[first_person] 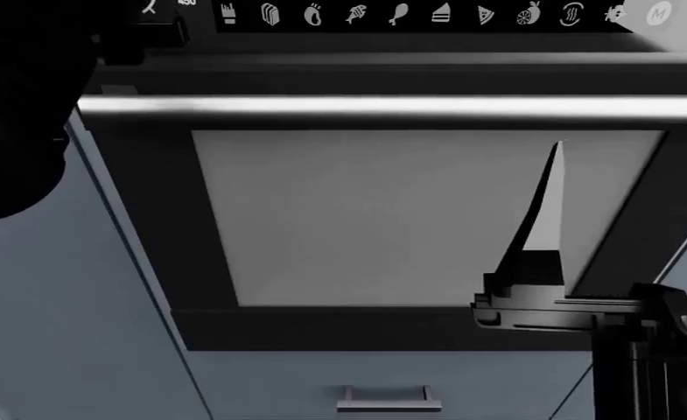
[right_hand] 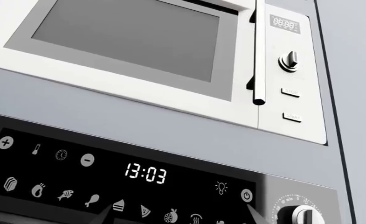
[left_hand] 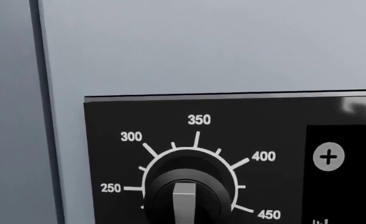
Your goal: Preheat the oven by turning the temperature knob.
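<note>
Left arm raised to the oven's (first_person: pixel 425 219) control panel; from the head view it is a dark mass at the panel's near corner, hiding the dial. The left wrist camera looks straight at the temperature knob (left_hand: pixel 184 198), directly ahead of the left pincer and close, its silver grip bar standing upright, scale running 250, 300, 350, 400, 450 around it. No left fingertips show in any view, so I cannot tell whether that pincer is spread or closed, or touching the knob. Right gripper (first_person: pixel 550 219) hangs in front of the oven window, well apart from the knob; one long pale finger shows edge-on, and I cannot tell how far it is open, though nothing seems to be held. Progress, as a judgement: approach done, grasp and turn not confirmed; the display (right_hand: pixel 145 173) reads 13:03 only. Count: one oven, two bar handles (first_person: pixel 390 107), one temperature knob, a second dial (right_hand: pixel 304 215) at the panel's far end, one plus button (left_hand: pixel 328 157), one row of white food icons (first_person: pixel 437 15), one microwave (right_hand: pixel 145 51) above with its own small knob (right_hand: pixel 290 59), one drawer handle (first_person: pixel 390 398) below.
</note>
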### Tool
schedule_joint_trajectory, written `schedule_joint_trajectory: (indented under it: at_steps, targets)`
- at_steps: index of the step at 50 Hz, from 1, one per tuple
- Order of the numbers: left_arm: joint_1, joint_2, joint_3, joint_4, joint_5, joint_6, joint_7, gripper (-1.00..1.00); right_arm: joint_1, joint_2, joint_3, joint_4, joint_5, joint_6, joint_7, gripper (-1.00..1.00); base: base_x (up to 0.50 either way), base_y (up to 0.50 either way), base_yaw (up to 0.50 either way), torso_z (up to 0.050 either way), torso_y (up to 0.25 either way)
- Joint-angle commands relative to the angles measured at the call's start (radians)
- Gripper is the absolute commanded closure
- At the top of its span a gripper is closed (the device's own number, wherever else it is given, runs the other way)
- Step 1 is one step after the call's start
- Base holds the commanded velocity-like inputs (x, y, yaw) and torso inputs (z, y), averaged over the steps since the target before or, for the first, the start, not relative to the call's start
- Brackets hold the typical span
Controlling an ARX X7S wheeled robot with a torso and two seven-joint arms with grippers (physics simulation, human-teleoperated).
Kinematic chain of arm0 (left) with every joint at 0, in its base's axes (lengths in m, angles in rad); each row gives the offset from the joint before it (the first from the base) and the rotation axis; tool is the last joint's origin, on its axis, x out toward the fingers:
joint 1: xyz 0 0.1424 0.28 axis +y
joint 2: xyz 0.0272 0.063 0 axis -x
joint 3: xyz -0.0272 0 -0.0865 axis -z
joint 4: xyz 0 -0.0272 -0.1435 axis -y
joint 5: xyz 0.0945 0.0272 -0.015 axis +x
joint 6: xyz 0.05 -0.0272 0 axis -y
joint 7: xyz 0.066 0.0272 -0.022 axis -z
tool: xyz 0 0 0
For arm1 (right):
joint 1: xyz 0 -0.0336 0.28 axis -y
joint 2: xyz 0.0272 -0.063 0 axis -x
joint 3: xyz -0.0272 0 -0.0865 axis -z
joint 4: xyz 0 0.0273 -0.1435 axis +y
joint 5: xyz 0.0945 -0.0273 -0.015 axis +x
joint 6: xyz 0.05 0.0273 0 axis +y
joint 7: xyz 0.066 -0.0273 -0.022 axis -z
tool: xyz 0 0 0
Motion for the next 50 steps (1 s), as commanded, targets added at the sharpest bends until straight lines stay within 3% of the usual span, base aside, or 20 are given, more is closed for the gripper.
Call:
schedule_joint_trajectory:
  at_steps: [1, 50]
  targets:
    - [-0.011, 0.003, 0.02, 0.0, 0.011, -0.016, 0.009, 1.0, -0.001, -0.006, 0.004, -0.001, -0.001, -0.002, -0.006, -1.0, 0.0, 0.0, 0.0, 0.0, 0.0]
    - [-0.109, -0.012, 0.148, 0.039, 0.138, -0.175, 0.038, 1.0, 0.002, -0.015, 0.011, -0.002, -0.001, -0.009, -0.02, -1.0, 0.0, 0.0, 0.0, 0.0, 0.0]
